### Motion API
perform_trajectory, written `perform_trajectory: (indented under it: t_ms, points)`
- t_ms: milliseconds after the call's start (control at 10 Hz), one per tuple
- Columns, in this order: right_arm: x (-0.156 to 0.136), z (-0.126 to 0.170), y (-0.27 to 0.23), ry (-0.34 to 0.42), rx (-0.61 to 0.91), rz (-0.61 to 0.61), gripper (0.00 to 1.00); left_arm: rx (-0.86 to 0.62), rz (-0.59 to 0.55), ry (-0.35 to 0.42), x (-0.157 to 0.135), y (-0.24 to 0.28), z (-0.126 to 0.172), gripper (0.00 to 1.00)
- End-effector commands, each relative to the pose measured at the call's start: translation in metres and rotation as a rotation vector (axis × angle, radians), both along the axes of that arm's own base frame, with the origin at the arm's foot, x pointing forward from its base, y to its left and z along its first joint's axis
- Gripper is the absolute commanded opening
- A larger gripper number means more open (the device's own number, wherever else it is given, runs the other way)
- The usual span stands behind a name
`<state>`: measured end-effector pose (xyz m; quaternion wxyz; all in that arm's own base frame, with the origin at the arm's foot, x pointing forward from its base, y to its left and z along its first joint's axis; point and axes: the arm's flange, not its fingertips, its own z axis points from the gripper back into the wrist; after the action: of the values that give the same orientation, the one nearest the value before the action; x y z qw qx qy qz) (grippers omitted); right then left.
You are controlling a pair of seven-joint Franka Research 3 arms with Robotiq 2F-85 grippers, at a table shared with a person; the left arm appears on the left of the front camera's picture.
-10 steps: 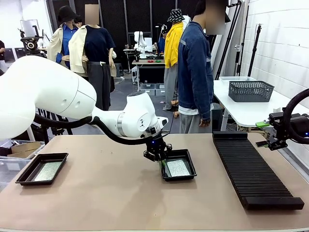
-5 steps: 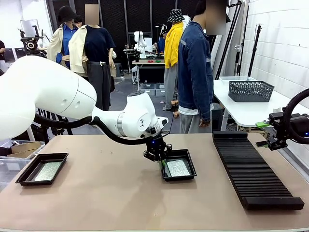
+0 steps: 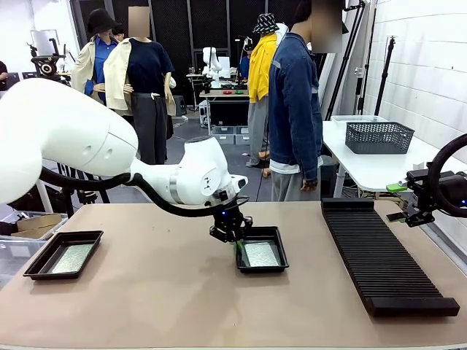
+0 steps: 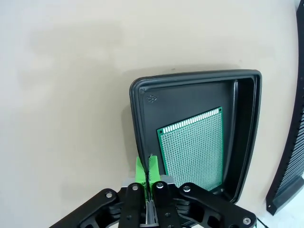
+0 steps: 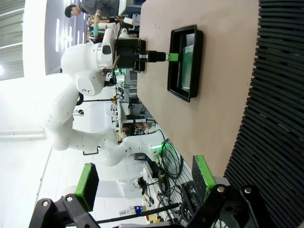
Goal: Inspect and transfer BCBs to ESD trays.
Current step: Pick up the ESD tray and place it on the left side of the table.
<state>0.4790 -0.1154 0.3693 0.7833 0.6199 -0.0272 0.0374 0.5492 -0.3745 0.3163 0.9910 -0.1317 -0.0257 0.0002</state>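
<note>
A: Trays w/ BCBs?
B: Both: left tray [image 3: 64, 254], centre tray [image 3: 262, 255], one board [image 4: 194, 147] each.
A: Grippers?
B: Left gripper [image 4: 146, 170] clamped on centre tray rim; right gripper [image 5: 142, 183] agape, empty. Rack [image 3: 383, 260] prob. empty, so nearly done.

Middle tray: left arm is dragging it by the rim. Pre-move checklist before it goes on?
1. Left gripper shut on the middle tray rim: ok, green pads pinch the left wall in the left wrist view.
2. Board seated flat in that tray: ok, lying on the floor, inside the rim.
3. Tray flat on the table: cannot tell, the gripped edge may be lifted a little.
4. Path toward the left tray: ok, bare table between them.
5. Right gripper out of the way: ok, open, beside the black slotted rack.
6. Person clear of the table: ok, standing behind the far edge.
</note>
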Motion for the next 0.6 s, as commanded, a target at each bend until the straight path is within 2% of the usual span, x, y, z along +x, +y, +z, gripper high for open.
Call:
perform_trajectory:
  t_ms: [0,500]
  points:
    - [-0.001,0.0,0.0,0.009,-0.005,-0.008,1.0,-0.001,-0.051,0.017,-0.019,0.034,0.005,0.0]
    - [-0.001,0.0,0.0,0.009,-0.005,-0.008,1.0,0.004,-0.084,0.006,-0.024,0.101,0.005,0.0]
